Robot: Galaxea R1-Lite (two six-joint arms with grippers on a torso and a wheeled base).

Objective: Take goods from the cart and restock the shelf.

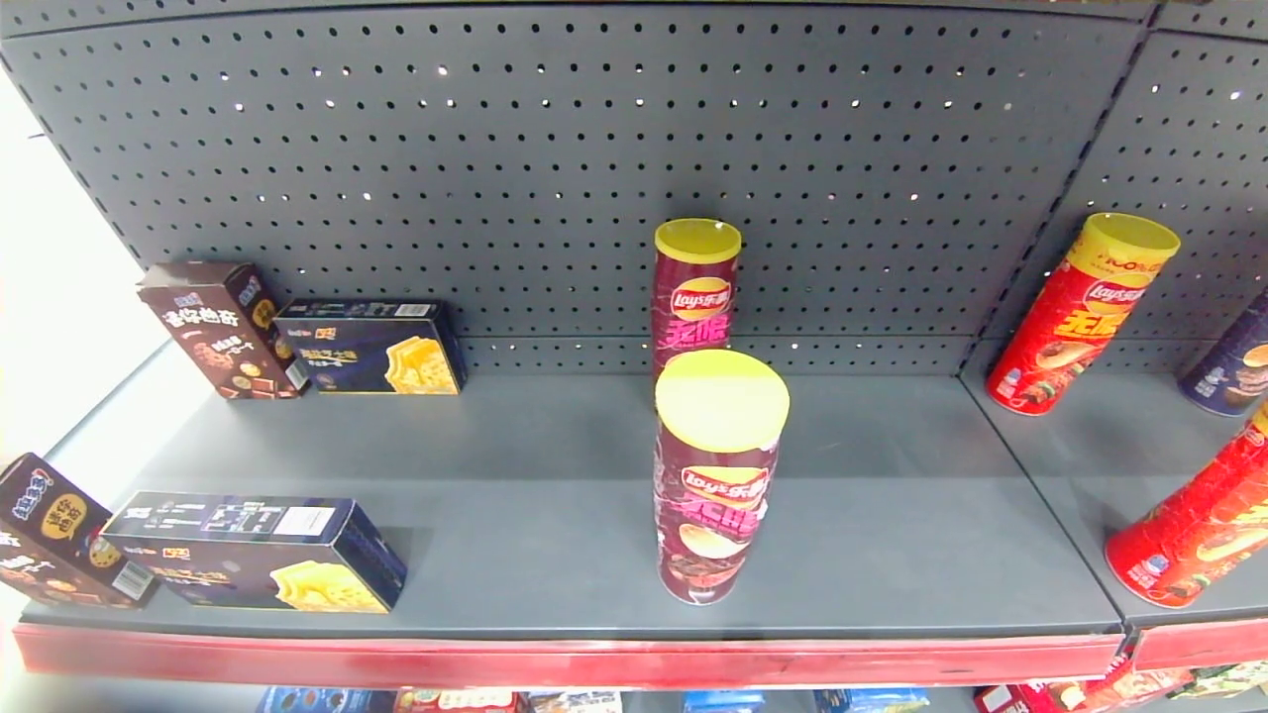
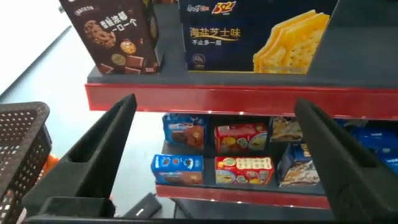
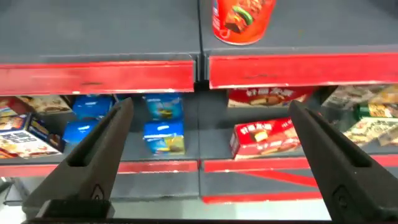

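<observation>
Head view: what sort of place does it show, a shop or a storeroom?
Most likely a shop aisle: a grey shelf with a red front strip, a perforated back panel, and packaged snacks such as a purple chip can and a biscuit box.

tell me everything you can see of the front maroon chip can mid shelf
The front chip can is a tall maroon tube with a flat yellow lid and chip pictures on its wrap, seemingly cardboard. It stands upright on the grey shelf, toward the front edge, in line with a matching can behind it. Only the shelf touches it.
</observation>
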